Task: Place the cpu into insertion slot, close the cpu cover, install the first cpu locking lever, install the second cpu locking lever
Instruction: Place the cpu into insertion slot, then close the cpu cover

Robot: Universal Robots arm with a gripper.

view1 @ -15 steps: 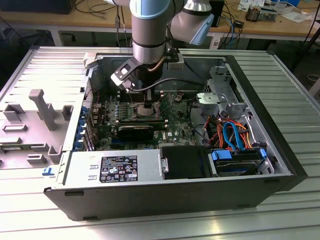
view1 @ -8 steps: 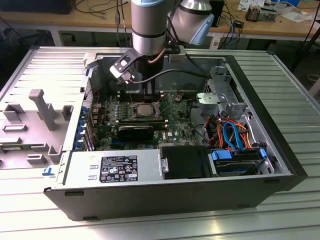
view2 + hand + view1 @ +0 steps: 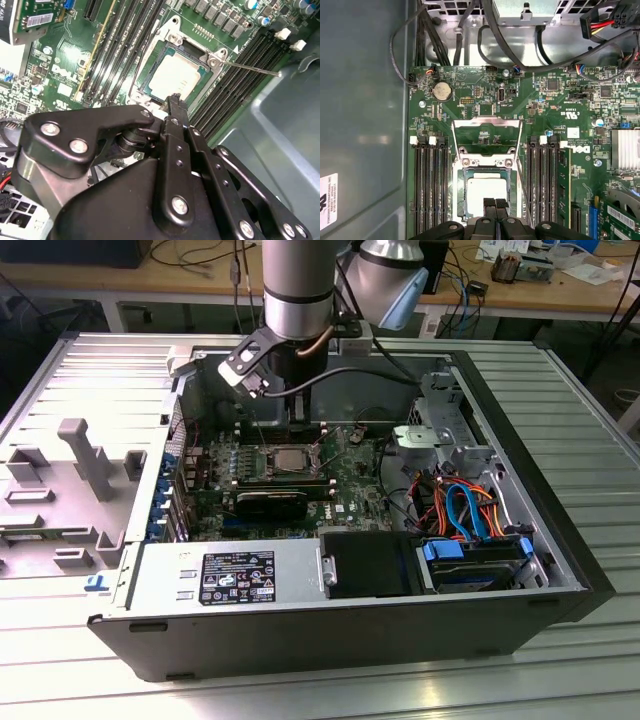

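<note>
The cpu point(image 3: 487, 192) lies flat in its socket on the green motherboard point(image 3: 560, 100), its dull silver top also in the second wrist view point(image 3: 174, 77) and the exterior view point(image 3: 291, 456). The cpu cover point(image 3: 487, 122), a silvery frame with a window, stands swung back from the socket. One thin wire lever point(image 3: 250, 67) sticks out sideways from the socket corner. Another lever point(image 3: 141, 57) runs along the opposite side. My gripper point(image 3: 495, 202) hangs just over the cpu's edge, fingers point(image 3: 173, 102) shut together and empty. It reaches down into the case point(image 3: 297, 425).
Black memory slots point(image 3: 430, 190) flank the socket on both sides. A black block point(image 3: 272, 502) lies on the board near the socket. The power supply point(image 3: 225, 575), a blue-tabbed drive point(image 3: 470, 560) and cable bundles point(image 3: 460, 505) fill the case's near side. Case walls point(image 3: 365, 125) stand close.
</note>
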